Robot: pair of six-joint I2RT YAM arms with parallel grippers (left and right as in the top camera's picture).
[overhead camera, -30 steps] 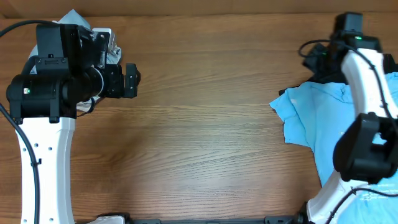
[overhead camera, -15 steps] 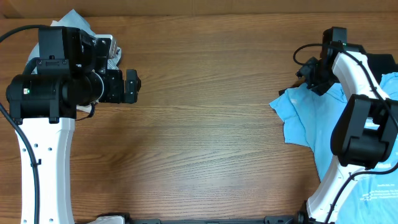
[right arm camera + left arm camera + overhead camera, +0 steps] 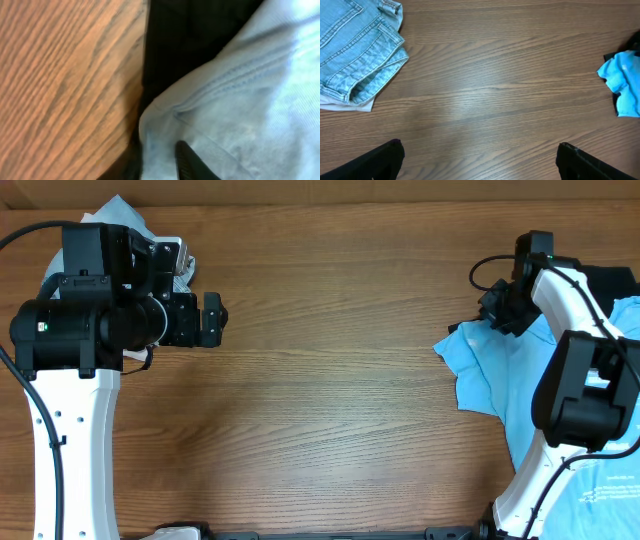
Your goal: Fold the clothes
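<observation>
1. The right arm has swung in since a second ago. Its right pincer [image 3: 498,308] now hangs at the far corner of the blue T-shirt [image 3: 500,375], having barely shifted in the last half-second.
2. The left pincer [image 3: 212,318] has not moved. It is well apart from the T-shirt across the bare tabletop [image 3: 330,400], its fingers spread wide.
3. In the right wrist view, one dark finger [image 3: 187,160] lies on the T-shirt's seamed edge, beside a black garment [image 3: 195,35] that touches that edge. This pincer is nearly shut; I cannot tell whether it is still closing.
4. Denim shorts [image 3: 355,50] lie well apart from the T-shirt, near the left pincer.
</observation>
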